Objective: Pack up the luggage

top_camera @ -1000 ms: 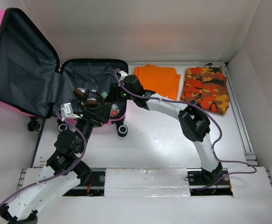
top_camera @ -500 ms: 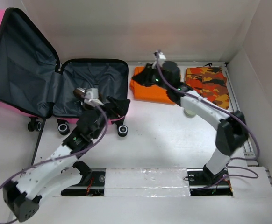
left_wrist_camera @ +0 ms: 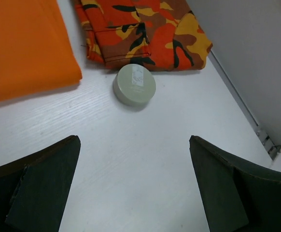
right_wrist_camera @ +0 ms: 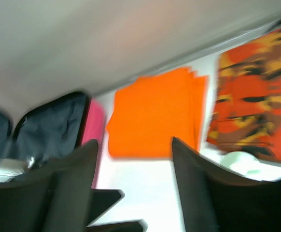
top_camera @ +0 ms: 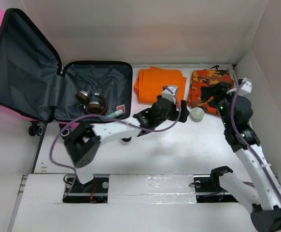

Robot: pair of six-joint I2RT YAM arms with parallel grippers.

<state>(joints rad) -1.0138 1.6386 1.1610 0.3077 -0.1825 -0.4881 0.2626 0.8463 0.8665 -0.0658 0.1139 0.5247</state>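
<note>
Luggage [top_camera: 24, 63]: hot-pink hard-shell suitcase, far left of the white table [top_camera: 179, 145], lying open; lid propped up, dark grey lining exposed on both halves, small black wheels along the near edge.
Contents, lower half: brown headphones [top_camera: 93, 102], a pale green tube [top_camera: 113, 114] just beside them, a small red-and-white item (too small to identify).
Right of the case, on the table: folded orange cloth [top_camera: 157, 84]; beyond it, a folded orange camouflage garment [left_wrist_camera: 145, 29].
Round pale green tin [left_wrist_camera: 134, 85]: touching the near edge of the camouflage garment, apart from the orange cloth.
Left gripper [left_wrist_camera: 133, 145]: reached across the table, fingers spread wide, empty, tin ahead of the gap.
Right gripper [right_wrist_camera: 134, 142]: raised over the camouflage garment, fingers apart, nothing between them (wrist view blurred).
</note>
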